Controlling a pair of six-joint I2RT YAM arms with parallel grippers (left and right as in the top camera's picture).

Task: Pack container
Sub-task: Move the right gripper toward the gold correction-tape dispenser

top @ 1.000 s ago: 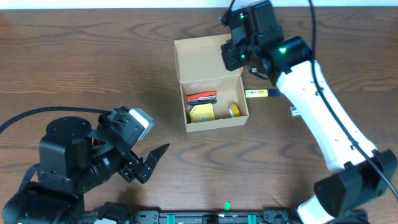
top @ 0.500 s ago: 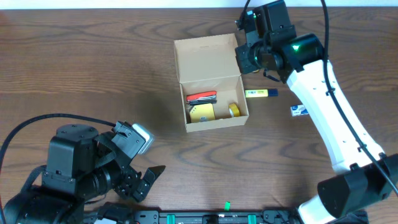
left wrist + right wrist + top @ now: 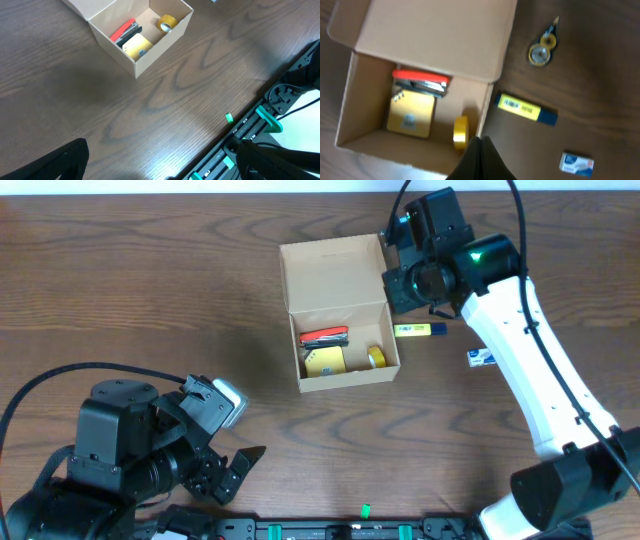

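Inside the container point(image 3: 335, 275) lie three items point(image 3: 324, 361) (three more outside).

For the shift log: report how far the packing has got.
Done: the box lies open, holding a red stapler, yellow pad and tape roll. In hand: nothing; the right gripper hovers above, shut and empty. Left: the marker, eraser, round dispenser and closing the lid.
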